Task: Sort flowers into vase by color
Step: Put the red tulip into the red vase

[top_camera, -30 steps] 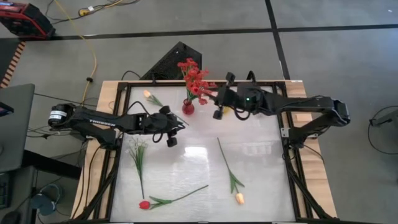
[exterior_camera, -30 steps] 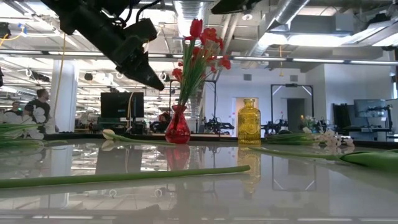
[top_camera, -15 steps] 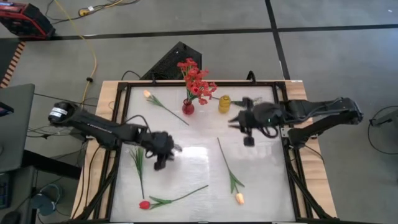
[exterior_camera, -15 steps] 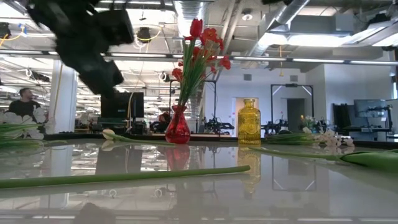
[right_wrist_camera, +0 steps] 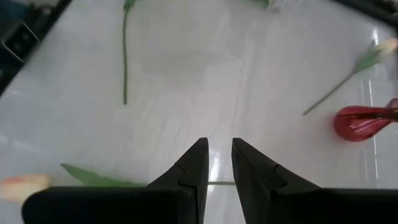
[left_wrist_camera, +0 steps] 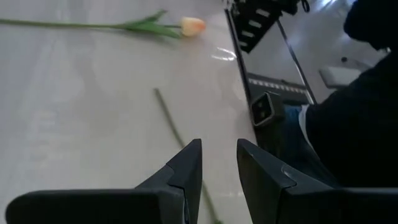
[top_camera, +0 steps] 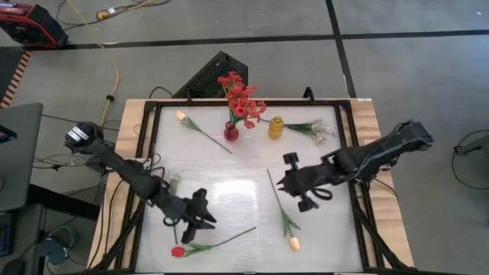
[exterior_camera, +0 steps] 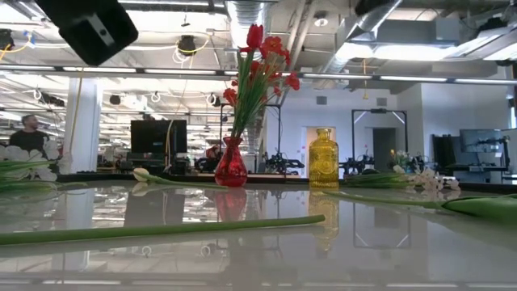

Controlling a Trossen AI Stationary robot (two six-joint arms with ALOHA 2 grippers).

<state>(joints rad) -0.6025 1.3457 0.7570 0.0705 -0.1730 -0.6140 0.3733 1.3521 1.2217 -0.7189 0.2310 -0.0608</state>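
Hovering well above the near left of the worktop (top_camera: 244,191), the left end effector (top_camera: 200,221) sits above the red tulip (top_camera: 177,250), its fingers (left_wrist_camera: 186,165) parted by a narrow gap and holding nothing. That tulip's stem is clear of the arm in the high view, but the white sprig (top_camera: 173,183) beside it is half hidden under the arm. Over on the right, the right end effector (top_camera: 289,183) hangs above the upper stem of the peach tulip (top_camera: 294,244), fingers (right_wrist_camera: 196,163) also a slit apart and empty; the stem shows in full just left of the fingertips, which do not touch it.

At the back, the red vase (top_camera: 231,132) already carries a spray of red flowers (top_camera: 241,98), and the yellow vase (top_camera: 275,127) stands just beside it with no flowers in it. A second white sprig (top_camera: 313,130) lies right of the yellow vase, and another peach tulip (top_camera: 191,126) lies at the back left, its stem running toward the red vase.

From the low view only blurred dark parts of both arms show at the top, cut off by the frame. A person (exterior_camera: 29,133) stands far off in the room behind, too small to make out. A dark sleeve (left_wrist_camera: 354,130) fills the edge of the left wrist view beyond the worktop. No writing or labels can be read anywhere.
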